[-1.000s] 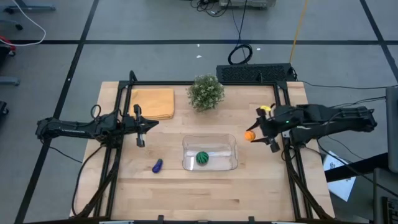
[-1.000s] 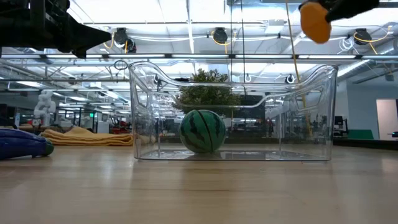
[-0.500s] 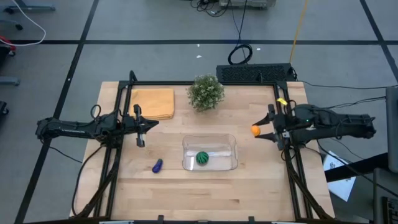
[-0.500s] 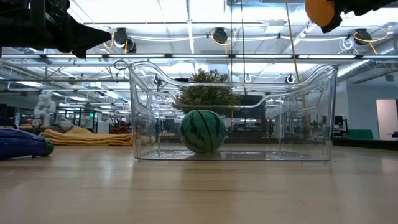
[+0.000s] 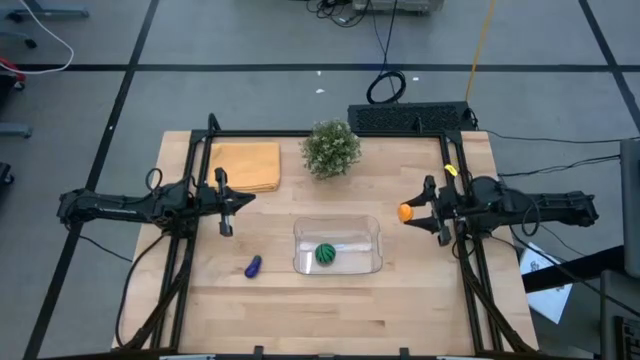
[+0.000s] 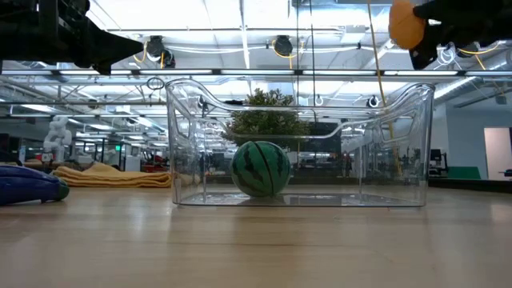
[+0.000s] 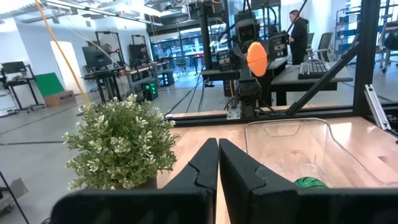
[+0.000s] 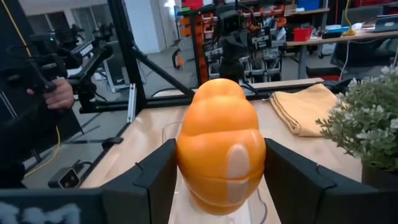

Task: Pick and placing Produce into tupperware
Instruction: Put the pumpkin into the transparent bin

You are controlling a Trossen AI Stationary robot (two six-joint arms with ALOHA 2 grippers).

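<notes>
The clear tupperware (image 5: pixel 338 246) stands mid-table with the green striped ball (image 5: pixel 325 253) resting on its floor (image 6: pixel 261 168). A purple piece (image 5: pixel 252 266) lies on the wood left of it. My right gripper (image 5: pixel 420 212) hovers right of the container, shut on the orange piece (image 5: pixel 404 212), high above the table (image 6: pixel 406 26). My left gripper (image 5: pixel 228 207) waits shut at the left side, fingers together (image 7: pixel 217 168). My right gripper pinches the orange piece (image 8: pixel 217 146) between its two fingers, one on each flank of it (image 8: pixel 158 180). The fingers come level from the table's right. The piece is lifted clear, above the height of the container's rim (image 6: pixel 406 26).
A bushy potted plant (image 5: pixel 331 148) stands near the far edge, and a folded yellow-orange cloth (image 5: pixel 246 165) lies at the far left. A black frame rail (image 5: pixel 330 135) borders the table. Bare wood lies toward the near edge. A person shows in the room behind.
My right gripper, holding the orange piece, has wobbled: it drew slightly toward the far-right, then came back left and a little down, ending about where it began. The wrist has straightened level. The left arm and the other pieces have stayed put.
</notes>
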